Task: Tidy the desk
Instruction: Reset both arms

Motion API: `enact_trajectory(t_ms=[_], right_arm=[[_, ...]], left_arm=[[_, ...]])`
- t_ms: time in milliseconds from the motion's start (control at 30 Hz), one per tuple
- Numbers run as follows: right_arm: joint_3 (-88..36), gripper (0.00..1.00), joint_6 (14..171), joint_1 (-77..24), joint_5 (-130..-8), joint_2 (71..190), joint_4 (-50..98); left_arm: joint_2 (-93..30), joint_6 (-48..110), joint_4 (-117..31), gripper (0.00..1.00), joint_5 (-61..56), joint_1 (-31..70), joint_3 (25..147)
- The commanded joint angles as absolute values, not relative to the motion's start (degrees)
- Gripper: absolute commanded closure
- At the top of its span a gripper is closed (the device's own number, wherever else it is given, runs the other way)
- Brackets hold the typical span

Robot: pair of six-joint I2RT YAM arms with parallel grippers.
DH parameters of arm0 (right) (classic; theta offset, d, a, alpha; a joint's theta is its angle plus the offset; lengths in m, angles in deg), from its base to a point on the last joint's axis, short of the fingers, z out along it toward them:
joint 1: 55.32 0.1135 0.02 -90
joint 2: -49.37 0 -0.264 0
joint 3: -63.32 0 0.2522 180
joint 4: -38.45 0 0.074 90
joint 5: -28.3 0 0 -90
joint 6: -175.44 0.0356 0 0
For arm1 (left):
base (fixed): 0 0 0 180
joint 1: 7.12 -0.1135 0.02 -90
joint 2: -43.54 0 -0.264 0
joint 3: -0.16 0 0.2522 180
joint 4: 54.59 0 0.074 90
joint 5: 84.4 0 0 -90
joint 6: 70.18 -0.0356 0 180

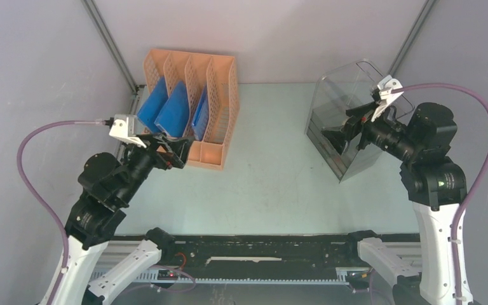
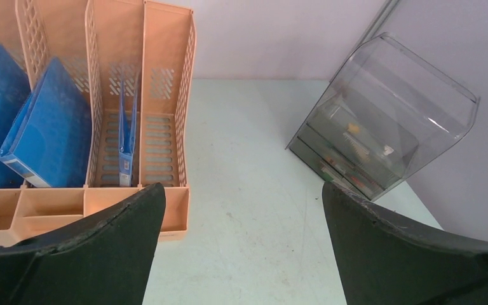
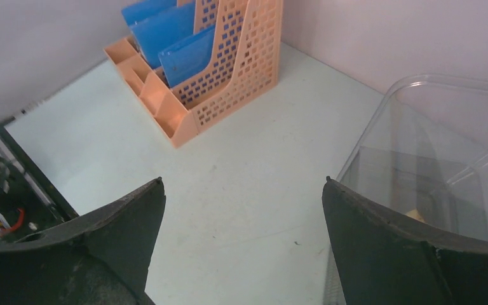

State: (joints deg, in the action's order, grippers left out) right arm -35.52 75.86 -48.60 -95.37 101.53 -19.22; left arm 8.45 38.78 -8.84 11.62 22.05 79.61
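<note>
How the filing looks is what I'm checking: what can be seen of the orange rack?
The rack is pale orange plastic with perforated walls, four upright slots and a low front tray. It stands upright at the far left corner of the desk. Blue folders lean in three slots; the rightmost is empty. The open left hand hangs by its front; whether they touch cannot be told.
</note>
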Motion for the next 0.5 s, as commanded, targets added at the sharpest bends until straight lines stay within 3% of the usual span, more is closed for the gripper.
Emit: enact_trajectory(t_ms=[0,200,467], right_arm=[[-40.71,0.00,82.81,-49.08,-96.32,100.87,-19.12],[-43.72,0.00,88.18,-49.91,-101.53,100.40,-20.37],[-44.48,0.00,93.90,-52.69,-100.70,99.50,-19.80]], left_arm=[[9.08,39.01,-5.70,0.00,9.58,21.71,83.38],[9.56,43.10,-7.25,0.00,2.14,21.71,82.68],[11.56,41.32,-3.92,0.00,3.43,21.71,84.63]])
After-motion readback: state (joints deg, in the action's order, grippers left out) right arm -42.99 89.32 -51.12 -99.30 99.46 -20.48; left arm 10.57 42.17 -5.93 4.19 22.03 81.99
